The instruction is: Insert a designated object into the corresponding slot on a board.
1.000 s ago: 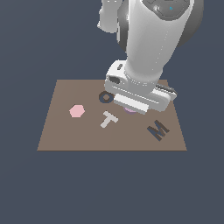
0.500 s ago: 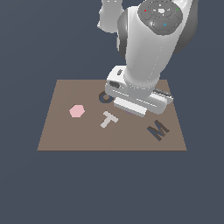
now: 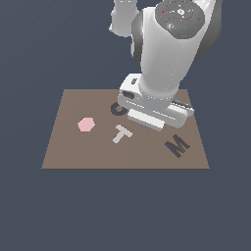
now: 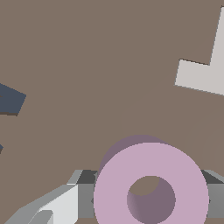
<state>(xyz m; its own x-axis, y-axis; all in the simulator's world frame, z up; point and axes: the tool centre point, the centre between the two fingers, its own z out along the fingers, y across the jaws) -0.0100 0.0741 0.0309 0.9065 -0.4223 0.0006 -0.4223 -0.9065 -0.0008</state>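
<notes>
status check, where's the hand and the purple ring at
Hand shut on purple ring, ring still on the board. Navy ring slot partly hidden behind the arm. Nothing seen blocking it.

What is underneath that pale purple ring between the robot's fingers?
Under the purple ring the wrist view shows bare brown board, seen through its hole too. The gripper grips its sides. In the exterior view the arm hides the ring and partly covers the navy ring mark.
</notes>
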